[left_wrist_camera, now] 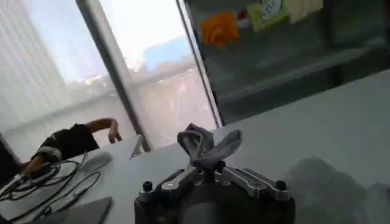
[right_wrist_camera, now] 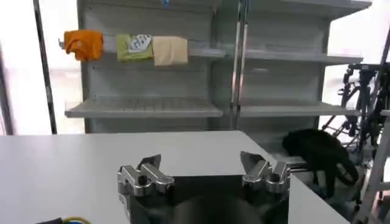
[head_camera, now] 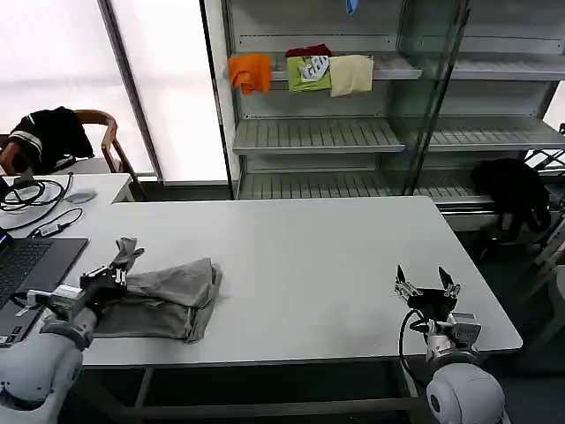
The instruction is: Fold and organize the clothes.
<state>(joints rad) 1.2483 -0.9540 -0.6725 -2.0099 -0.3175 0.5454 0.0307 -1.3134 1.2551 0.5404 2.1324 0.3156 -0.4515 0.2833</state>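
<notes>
A light grey shirt lies bunched and partly folded on the white table, near its front left corner. My left gripper is shut on one end of the shirt, and a tuft of grey cloth sticks up from between its closed fingers. More of the shirt rests on the table beyond. My right gripper hovers open over the table's front right part, nothing between its fingers.
A laptop and cables lie on the left side desk. A chair with a black garment stands behind it. Shelves at the back hold orange, green and cream clothes. A black bag sits at right.
</notes>
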